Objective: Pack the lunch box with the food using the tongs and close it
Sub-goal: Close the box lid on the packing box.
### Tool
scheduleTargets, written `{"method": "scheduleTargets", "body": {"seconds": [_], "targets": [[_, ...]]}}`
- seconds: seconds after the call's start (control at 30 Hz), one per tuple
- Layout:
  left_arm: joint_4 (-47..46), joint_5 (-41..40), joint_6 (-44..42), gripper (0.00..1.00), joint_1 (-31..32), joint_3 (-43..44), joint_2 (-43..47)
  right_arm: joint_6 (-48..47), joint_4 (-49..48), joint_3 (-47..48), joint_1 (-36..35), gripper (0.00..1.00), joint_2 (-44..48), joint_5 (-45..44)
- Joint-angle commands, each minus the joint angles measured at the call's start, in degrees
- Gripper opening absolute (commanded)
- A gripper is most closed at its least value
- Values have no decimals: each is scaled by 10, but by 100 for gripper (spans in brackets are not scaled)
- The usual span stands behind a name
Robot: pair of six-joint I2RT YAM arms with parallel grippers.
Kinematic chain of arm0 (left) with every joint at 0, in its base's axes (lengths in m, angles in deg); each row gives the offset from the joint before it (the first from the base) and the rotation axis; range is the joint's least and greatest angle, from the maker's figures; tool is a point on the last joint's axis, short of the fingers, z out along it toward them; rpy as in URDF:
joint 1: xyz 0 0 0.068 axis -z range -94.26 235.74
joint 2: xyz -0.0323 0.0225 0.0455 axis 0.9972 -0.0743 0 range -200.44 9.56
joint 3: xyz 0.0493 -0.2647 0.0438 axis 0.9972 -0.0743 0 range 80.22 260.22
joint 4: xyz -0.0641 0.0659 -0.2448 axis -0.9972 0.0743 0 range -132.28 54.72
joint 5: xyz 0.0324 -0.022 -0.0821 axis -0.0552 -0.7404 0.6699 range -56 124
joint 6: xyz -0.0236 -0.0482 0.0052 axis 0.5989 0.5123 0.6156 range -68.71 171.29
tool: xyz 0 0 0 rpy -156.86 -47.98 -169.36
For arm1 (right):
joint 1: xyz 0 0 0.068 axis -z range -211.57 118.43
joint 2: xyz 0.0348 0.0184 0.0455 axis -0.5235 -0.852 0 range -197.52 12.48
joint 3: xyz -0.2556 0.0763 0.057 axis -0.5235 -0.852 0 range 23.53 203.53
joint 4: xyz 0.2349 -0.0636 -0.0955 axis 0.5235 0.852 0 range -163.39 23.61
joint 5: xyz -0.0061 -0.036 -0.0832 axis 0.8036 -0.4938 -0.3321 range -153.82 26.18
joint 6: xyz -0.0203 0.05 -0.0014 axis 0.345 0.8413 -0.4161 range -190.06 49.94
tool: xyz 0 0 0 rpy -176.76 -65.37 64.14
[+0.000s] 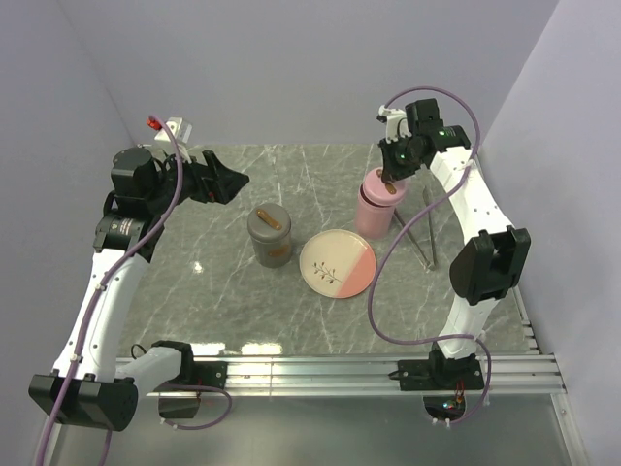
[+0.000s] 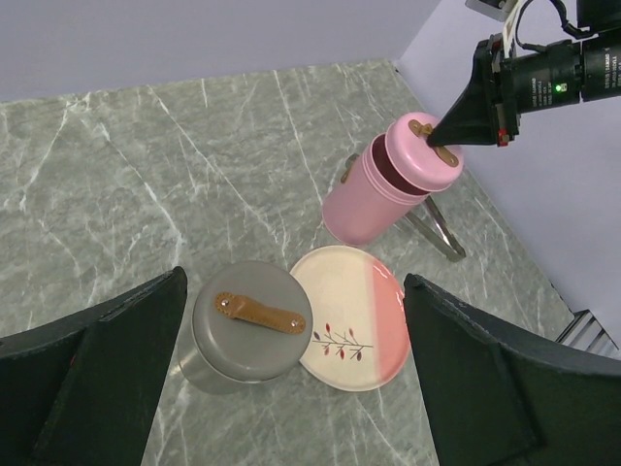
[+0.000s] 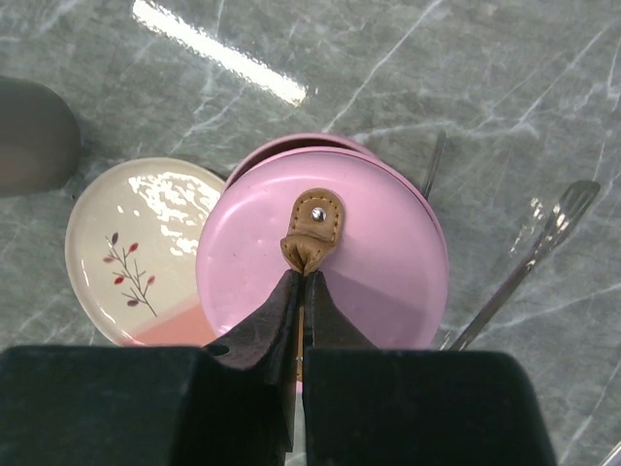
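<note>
The right tool [image 3: 303,280] is clamped on the brown strap [image 3: 312,228] of the pink lid [image 3: 388,272], which sits tilted over the pink lunch box [image 2: 361,209]. The tongs [image 1: 419,231] lie on the tabletop [image 1: 223,291] just beside this box. The left tool [image 1: 228,181] hangs with its fingers wide apart, near the grey container [image 2: 243,325].

On the right wrist view, the tongs [image 3: 524,267] stop short of the right edge, and one arm slips behind the pink lid [image 3: 388,262]. The brown strap [image 3: 312,228] vanishes at its lower end between the pinched fingers of the right gripper [image 3: 303,282]. The grey container [image 3: 34,136] is cut by the left edge. Under the tilted lid, the inside of the pink lunch box [image 2: 364,209] shows only as a dark sliver.
</note>
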Motion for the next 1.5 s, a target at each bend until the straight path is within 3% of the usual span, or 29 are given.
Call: {"method": "scheduleTargets", "body": {"seconds": [0.0,0.53,1.47], "targets": [[-21,0,-8,99,-1,3,14,12,-51,-11,3,0,14,12],[-22,4,2,99,-1,6,1,23,-87,-80,2,0,17,23],[-21,7,1,99,-1,9,-2,26,-52,-82,4,0,-38,56]]}}
